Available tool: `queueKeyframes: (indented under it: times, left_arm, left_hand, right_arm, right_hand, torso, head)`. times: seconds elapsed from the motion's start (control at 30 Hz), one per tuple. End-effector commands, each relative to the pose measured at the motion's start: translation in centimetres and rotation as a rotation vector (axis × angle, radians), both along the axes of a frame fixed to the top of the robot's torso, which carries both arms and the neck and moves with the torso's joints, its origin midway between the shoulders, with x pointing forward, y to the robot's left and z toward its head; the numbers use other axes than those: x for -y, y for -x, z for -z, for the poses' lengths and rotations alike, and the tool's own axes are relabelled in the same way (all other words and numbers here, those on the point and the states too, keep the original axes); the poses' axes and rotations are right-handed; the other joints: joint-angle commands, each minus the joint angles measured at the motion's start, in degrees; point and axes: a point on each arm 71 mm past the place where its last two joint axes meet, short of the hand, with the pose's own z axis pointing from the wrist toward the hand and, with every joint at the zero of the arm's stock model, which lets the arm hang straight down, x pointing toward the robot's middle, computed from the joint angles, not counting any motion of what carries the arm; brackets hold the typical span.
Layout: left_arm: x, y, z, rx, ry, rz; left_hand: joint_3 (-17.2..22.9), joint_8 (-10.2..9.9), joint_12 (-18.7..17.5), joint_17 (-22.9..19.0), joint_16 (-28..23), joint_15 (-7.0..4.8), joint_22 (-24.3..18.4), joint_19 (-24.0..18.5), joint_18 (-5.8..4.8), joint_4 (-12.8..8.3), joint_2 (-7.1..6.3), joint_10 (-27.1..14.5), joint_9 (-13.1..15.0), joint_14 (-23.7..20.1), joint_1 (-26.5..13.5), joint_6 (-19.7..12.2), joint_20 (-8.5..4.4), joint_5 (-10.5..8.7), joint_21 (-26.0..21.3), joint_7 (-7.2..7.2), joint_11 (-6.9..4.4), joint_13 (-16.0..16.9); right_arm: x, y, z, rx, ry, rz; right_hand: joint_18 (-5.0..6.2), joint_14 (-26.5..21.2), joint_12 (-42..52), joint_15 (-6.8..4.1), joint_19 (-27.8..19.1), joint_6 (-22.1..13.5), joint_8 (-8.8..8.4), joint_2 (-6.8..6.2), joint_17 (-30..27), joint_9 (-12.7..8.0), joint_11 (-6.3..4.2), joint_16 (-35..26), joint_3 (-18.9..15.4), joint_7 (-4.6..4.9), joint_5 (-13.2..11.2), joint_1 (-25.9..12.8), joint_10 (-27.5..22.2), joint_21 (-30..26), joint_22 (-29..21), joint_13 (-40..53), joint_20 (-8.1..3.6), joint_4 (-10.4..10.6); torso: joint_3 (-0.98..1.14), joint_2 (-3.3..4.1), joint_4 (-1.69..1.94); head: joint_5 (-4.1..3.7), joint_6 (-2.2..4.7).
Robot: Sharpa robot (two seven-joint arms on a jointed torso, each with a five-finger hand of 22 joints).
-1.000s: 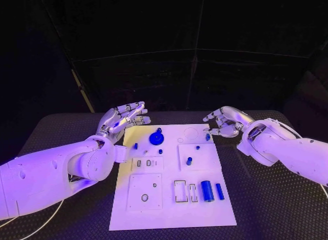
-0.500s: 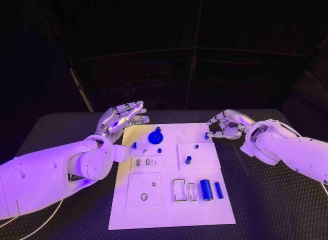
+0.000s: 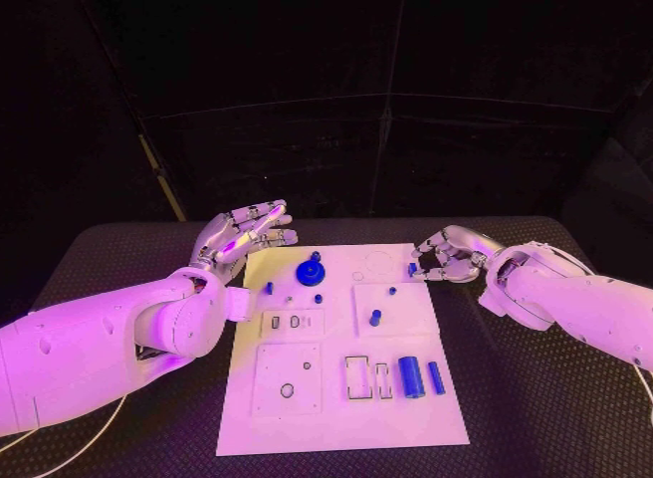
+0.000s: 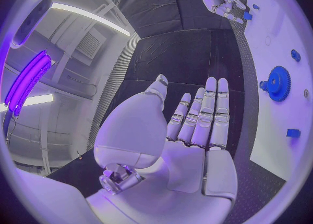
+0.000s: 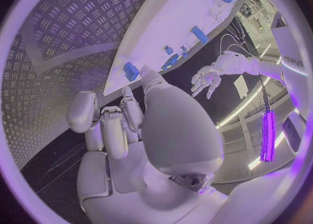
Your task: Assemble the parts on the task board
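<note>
Hands hovered at the far end of the task board (image 3: 341, 418), which lay on the black table (image 3: 556, 418). Blue cylinders (image 3: 411, 377) rested beside near-right slots, apparently waiting. Farther off sat a blue gear (image 3: 311, 275). Right hand (image 3: 444, 255), fingers curled, reached for a small blue part (image 3: 411, 269); grip unclear. Left hand (image 3: 245, 236) was spread, holding nothing.

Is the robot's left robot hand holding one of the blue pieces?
No, the left robot hand is open with straight fingers and an empty palm, beside the task board.

Dim violet-lit scene, dark backdrop, glare on task board (image 3: 341, 398), fisheye-bent wrist views
</note>
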Motion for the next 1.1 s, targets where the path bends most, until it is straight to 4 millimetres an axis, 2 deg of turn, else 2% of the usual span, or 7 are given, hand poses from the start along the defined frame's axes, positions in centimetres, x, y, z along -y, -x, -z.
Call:
queueKeyframes:
  times: [0.03,0.27,0.47,1.1]
  left_arm:
    - [0.1,0.0,-0.2,0.011,0.005,0.014]
    - [0.2,0.0,-0.2,0.011,0.005,0.014]
    - [0.1,0.0,-0.2,0.011,0.005,0.013]
    - [0.1,0.0,-0.2,0.010,0.004,0.013]
  left_hand:
    - [0.0,-0.2,-0.3,-0.1,-0.3,0.37,-0.1,0.2,0.54,-0.4,0.35,-0.4,-0.1,-0.2,0.2,0.1,0.19,0.14,0.1,4.75,0.12,0.0]
    - [0.0,-0.2,-0.3,-0.1,-0.3,0.37,-0.1,0.2,0.54,-0.4,0.35,-0.4,-0.1,-0.2,0.2,0.1,0.19,0.14,0.1,4.75,0.12,0.0]
    - [0.0,-0.2,-0.3,-0.1,-0.3,0.37,-0.1,0.2,0.54,-0.4,0.35,-0.4,-0.1,-0.2,0.2,0.1,0.19,0.14,0.1,4.75,0.12,0.0]
    - [-0.1,-0.3,-0.4,-0.1,-0.4,0.38,-0.1,0.2,0.53,-0.6,0.42,-0.5,-0.1,-0.2,0.2,0.1,0.20,0.14,0.1,4.73,0.12,0.0]
  right_arm:
    - [-0.2,-0.1,0.2,-0.017,0.002,-0.012]
    - [-0.4,-0.2,0.5,-0.025,0.007,-0.013]
    - [-0.7,-0.2,0.8,-0.030,0.014,-0.020]
    - [-0.9,-0.4,1.3,-0.016,0.017,0.005]
  right_hand:
    - [-0.79,4.8,-0.2,0.03,-0.3,0.7,-0.17,0.44,10.4,0.0,-0.01,0.1,-0.1,-0.17,-0.2,0.7,-0.3,-0.1,-0.1,0.1,0.11,-0.4]
    - [-0.82,4.8,0.0,-0.24,-0.2,2.6,0.66,1.78,10.6,0.3,-0.36,0.2,-0.2,-0.58,-0.5,1.5,0.1,-0.1,0.1,0.4,-0.09,-1.2]
    - [-0.87,4.9,0.2,-0.50,0.0,4.0,1.14,2.58,10.8,0.4,-0.66,0.3,-0.1,-0.88,-0.7,1.9,0.4,0.0,0.3,0.8,-0.31,-1.8]
    - [-0.99,5.0,0.6,-1.32,0.5,7.5,2.53,5.16,11.2,0.5,-1.63,0.4,1.3,-1.95,-2.0,2.6,1.3,0.4,0.9,1.6,-1.04,-2.9]
  torso:
    - [0.03,-0.03,-0.08]
    - [0.04,0.00,-0.01]
    - [0.04,-0.03,-0.08]
    - [0.09,-0.07,-0.02]
  head:
    - [-0.05,-0.07]
    - [-0.08,-0.14]
    - [0.00,-0.28]
    - [-0.08,-0.49]
